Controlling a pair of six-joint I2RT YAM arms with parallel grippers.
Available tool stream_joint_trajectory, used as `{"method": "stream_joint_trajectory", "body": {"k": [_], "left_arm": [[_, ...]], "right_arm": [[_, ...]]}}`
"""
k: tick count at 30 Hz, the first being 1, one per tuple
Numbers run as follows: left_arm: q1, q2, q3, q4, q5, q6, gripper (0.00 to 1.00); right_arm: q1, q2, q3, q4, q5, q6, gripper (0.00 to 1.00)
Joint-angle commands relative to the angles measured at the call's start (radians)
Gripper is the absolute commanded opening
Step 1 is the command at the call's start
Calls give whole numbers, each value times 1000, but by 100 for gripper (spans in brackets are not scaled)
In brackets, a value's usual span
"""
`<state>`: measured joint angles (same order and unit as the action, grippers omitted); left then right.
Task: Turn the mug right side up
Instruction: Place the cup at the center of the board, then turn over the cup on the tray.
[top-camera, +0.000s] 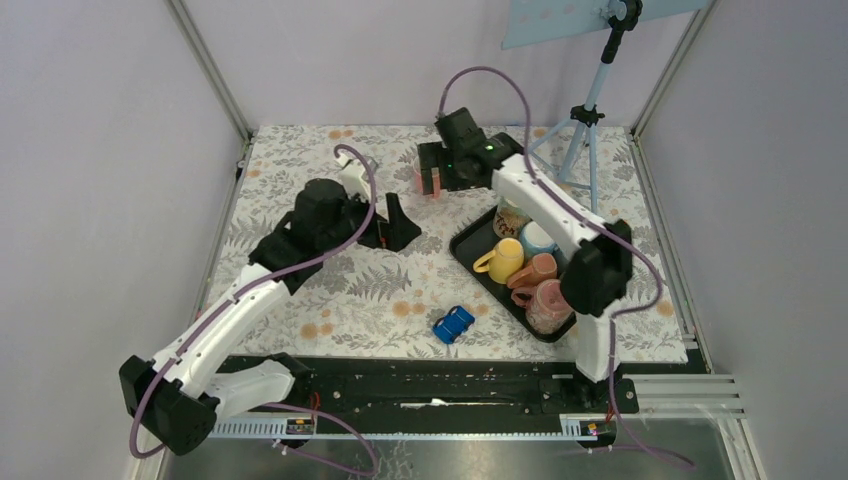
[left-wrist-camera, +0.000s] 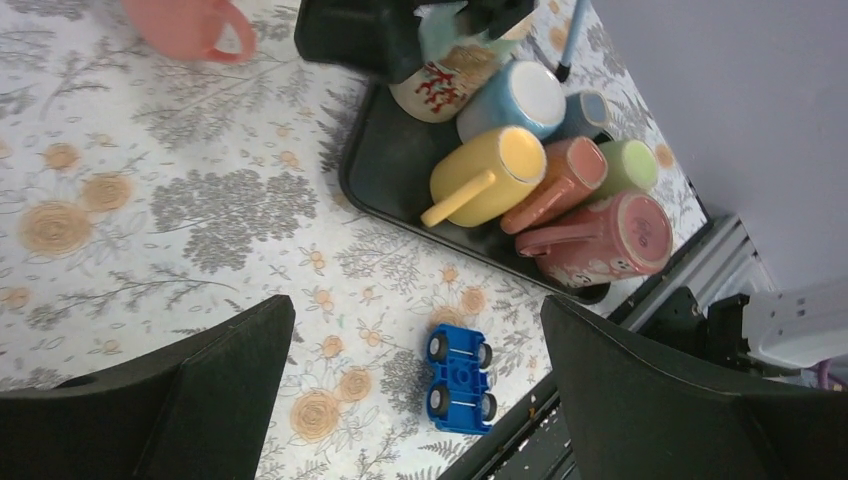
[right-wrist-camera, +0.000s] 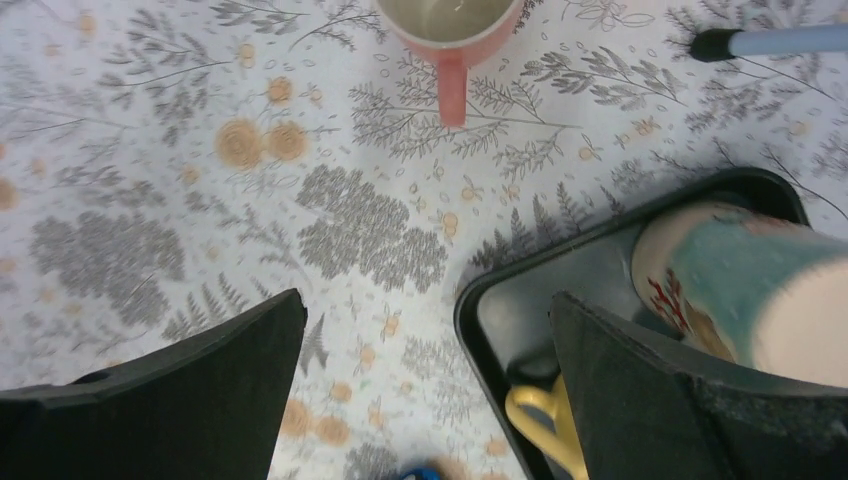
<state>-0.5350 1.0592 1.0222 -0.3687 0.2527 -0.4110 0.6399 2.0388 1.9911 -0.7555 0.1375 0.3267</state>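
Note:
A pink mug (right-wrist-camera: 452, 45) stands upright on the floral cloth at the back of the table, its mouth facing up and its handle pointing toward the near edge. It also shows at the top left of the left wrist view, as the pink mug (left-wrist-camera: 185, 25). My right gripper (right-wrist-camera: 428, 310) hovers open just near of the mug, holding nothing. From above, this right gripper (top-camera: 438, 170) partly hides the mug (top-camera: 428, 182). My left gripper (top-camera: 395, 228) stands open over the middle of the cloth, and between its fingers (left-wrist-camera: 200, 390) there is only cloth.
A black tray (top-camera: 462, 248) at the right holds several mugs standing upside down, among them a yellow one (top-camera: 503, 258). A blue toy car (top-camera: 453, 323) lies upside down near the front edge. A tripod (top-camera: 585, 120) stands at the back right.

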Motion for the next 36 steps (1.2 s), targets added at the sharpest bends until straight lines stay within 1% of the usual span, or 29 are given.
{"method": "stream_joint_trajectory", "body": {"k": [1, 5, 8, 14, 18, 21, 26, 30, 33, 36], "left_arm": [[-67, 25, -10, 99, -72, 17, 99], [-105, 47, -12, 126, -96, -5, 99], [-131, 74, -7, 139, -101, 5, 99], [-195, 177, 1, 206, -99, 106, 99], [-222, 301, 32, 266, -75, 192, 99], [-221, 392, 61, 308, -26, 266, 98], [-223, 557, 186, 286, 46, 382, 93], [-231, 685, 276, 254, 104, 454, 85], [-239, 769, 361, 195, 144, 494, 75], [-263, 838, 436, 135, 157, 535, 69]], "right_arm": [[11, -212, -112, 44, 16, 20, 100], [11, -354, -238, 34, 68, 39, 100], [12, -454, -338, 27, 74, 73, 100], [11, -644, -489, 10, 142, 153, 100], [11, -751, -552, 6, 192, 184, 100], [12, -824, -593, 14, 227, 179, 100], [11, -921, -621, 21, 253, 170, 100], [11, -961, -620, 22, 257, 169, 100], [11, -980, -622, 26, 261, 169, 100], [11, -989, -624, 29, 269, 167, 100]]}}
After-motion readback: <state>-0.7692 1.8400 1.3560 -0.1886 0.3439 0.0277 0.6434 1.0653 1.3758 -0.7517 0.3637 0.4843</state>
